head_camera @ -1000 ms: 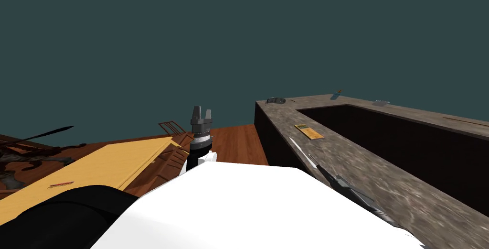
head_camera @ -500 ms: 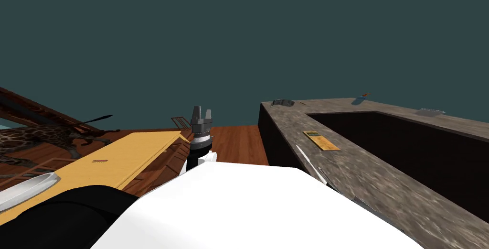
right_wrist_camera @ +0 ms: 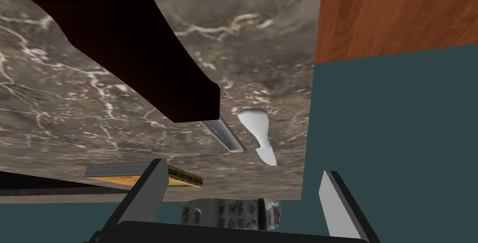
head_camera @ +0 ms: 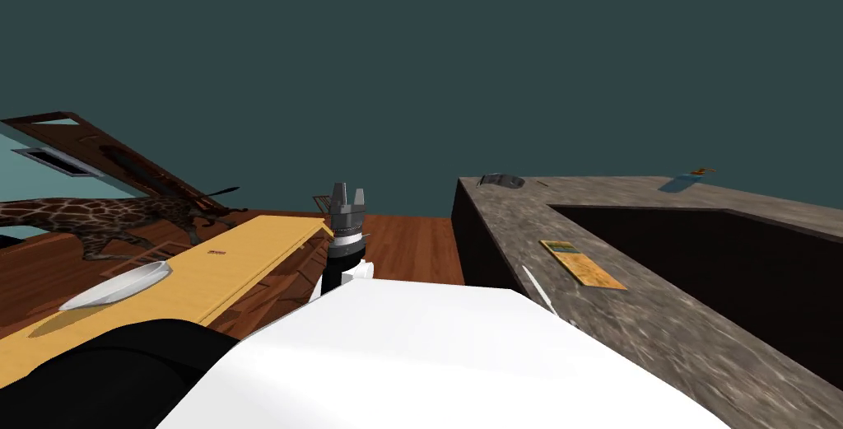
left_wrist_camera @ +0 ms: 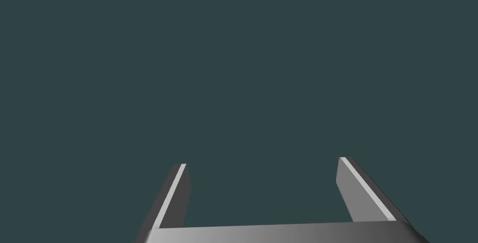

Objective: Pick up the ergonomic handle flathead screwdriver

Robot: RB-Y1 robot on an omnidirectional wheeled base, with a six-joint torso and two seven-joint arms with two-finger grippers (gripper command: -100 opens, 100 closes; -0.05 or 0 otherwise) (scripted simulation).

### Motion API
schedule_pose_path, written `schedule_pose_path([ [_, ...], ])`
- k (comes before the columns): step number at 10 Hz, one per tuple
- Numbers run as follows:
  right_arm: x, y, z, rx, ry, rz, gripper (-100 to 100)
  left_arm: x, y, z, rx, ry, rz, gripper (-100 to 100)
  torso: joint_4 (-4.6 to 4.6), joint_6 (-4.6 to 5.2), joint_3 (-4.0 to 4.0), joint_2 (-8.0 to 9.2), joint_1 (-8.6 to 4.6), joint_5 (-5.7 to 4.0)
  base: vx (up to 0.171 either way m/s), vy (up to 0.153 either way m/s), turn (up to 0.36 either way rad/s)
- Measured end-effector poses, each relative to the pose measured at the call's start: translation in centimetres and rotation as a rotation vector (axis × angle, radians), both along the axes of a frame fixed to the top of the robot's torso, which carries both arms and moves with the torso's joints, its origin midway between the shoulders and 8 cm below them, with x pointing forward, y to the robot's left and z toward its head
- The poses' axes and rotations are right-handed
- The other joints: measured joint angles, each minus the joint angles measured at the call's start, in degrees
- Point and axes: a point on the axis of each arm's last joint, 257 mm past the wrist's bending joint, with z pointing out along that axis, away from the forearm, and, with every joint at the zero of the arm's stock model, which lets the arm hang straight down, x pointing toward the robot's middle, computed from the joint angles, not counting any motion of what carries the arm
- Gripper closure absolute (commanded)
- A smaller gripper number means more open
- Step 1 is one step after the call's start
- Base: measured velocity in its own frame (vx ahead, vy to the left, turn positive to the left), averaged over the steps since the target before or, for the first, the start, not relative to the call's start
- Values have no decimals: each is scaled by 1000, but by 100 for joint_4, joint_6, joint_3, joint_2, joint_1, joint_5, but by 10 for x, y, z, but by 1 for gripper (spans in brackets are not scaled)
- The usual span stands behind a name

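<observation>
Grey marble counter (head_camera: 659, 317), teal wall behind. White knife (right_wrist_camera: 256, 130) lay near the counter's outer edge, by an orange card (head_camera: 583, 264), untouched. Right gripper (right_wrist_camera: 245, 172) hovered over that edge, fingers spread, empty. Left gripper (left_wrist_camera: 261, 161) spread too, facing the wall.

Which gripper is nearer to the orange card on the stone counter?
Right. The right gripper faces the counter, with the orange card just past one finger. The left gripper is off the counter's side, above the wood floor, pointing at the wall.
</observation>
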Motion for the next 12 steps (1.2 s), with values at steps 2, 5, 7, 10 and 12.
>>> schedule_pose_path([
  [2, -30, 5, -11, -12, 114, 38, -100, 0, 0, 0, 0, 0, 0, 0, 0, 0, -1, -2, 3, 0, 63, -56, 208],
  [5, -76, 10, -24, -14, 269, 83, -100, 0, 0, 0, 0, 0, 0, 0, 0, 1, -1, -1, 12, 2, 52, -47, 163],
  [7, -105, 17, -26, -6, 355, 104, -100, 0, 0, 0, 0, 0, 0, 0, 1, 3, 1, 2, 13, 2, 54, -47, 135],
  [10, -142, 29, -31, 16, 473, 132, -100, 0, 0, 0, 0, 0, 0, 0, 1, 4, 2, 4, 23, 4, 39, -26, 91],
  [12, -154, 36, -32, 24, 503, 138, 0, 0, 0, 0, 0, 0, 0, 0, 5, 5, 9, 15, 32, 6, 6, -4, 4],
])
